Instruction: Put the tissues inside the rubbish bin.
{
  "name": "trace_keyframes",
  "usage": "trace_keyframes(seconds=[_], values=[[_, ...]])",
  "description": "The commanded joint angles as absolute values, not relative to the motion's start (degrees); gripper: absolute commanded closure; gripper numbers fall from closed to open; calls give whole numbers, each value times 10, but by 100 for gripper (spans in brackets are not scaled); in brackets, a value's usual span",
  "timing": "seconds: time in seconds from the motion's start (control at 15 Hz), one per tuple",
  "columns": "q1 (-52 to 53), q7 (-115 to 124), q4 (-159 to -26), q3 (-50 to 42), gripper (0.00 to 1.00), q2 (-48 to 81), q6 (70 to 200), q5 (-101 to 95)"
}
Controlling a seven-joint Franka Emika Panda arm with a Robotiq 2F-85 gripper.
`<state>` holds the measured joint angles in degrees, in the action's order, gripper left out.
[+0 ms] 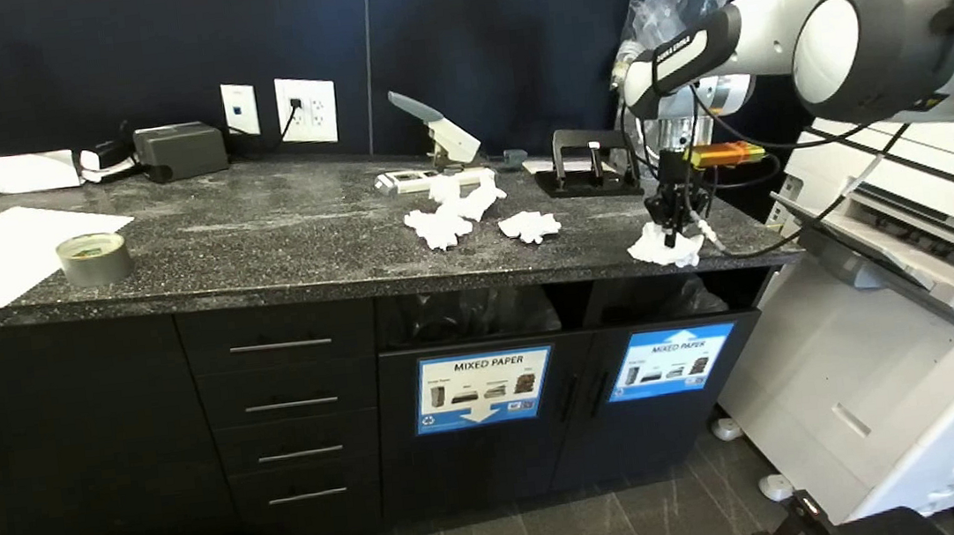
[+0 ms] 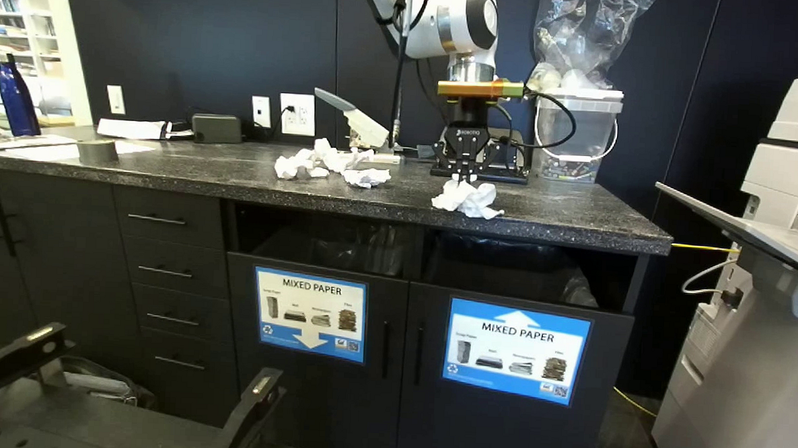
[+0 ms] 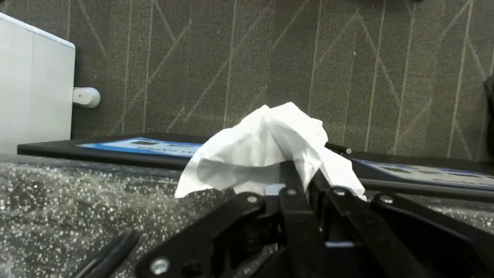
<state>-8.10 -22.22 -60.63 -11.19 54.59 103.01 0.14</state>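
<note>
My gripper is shut on a crumpled white tissue at the counter's front edge. In an exterior view the gripper points down with the tissue under its fingertips. In the wrist view the fingers pinch the tissue, which hides their tips. Other crumpled tissues lie in a cluster on the counter, with one apart; they also show in an exterior view. Bins with clear liners show in the cabinet openings below the counter, left and right.
A stapler and a hole punch stand behind the tissues. A clear bucket with a plastic bag stands at the back. A printer stands beside the counter. Tape and paper sheets lie farther along.
</note>
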Motion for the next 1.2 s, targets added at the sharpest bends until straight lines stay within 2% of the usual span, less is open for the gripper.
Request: trace_keyframes(seconds=[0.0, 0.53, 0.87, 1.13], values=[[-95, -280, -746, -100, 91, 456, 1090, 17], [-192, -363, -960, -21, 92, 378, 1287, 28], [-240, -408, -1105, 5, 91, 373, 1503, 40], [-305, -459, -1155, 80, 91, 409, 1690, 66]])
